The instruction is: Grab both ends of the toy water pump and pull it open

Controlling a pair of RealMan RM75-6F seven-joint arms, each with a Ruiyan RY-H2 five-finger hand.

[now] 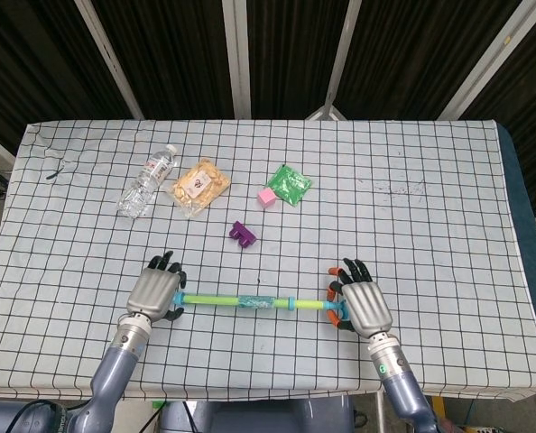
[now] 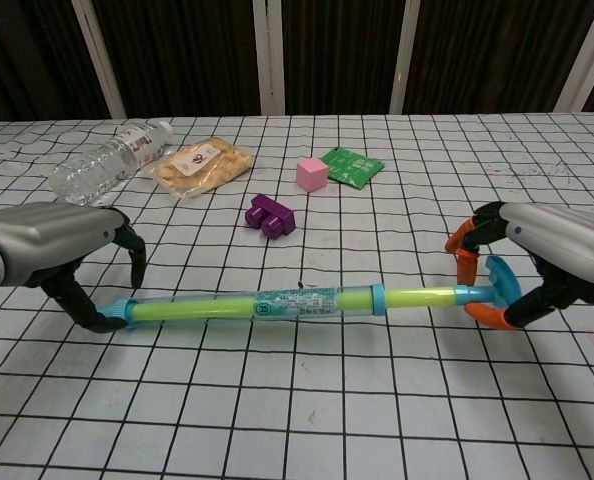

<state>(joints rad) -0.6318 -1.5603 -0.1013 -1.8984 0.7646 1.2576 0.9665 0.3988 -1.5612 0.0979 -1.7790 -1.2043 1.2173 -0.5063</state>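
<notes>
On the checkered desk (image 1: pixel 430 180) near my front edge lies one toy water pump (image 2: pixel 277 305), flat, running left to right. My left hand (image 1: pixel 154 292) curls around its blue tip; my right hand (image 2: pixel 557 262) grips the handle end. Farther back I count one bottle (image 1: pixel 147 179), one snack bag (image 1: pixel 198 186), one pink cube (image 2: pixel 311 173), one green packet (image 2: pixel 352 165) and one purple block (image 1: pixel 243 234).

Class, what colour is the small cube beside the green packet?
The small cube is pink, clearest in the chest view.
</notes>
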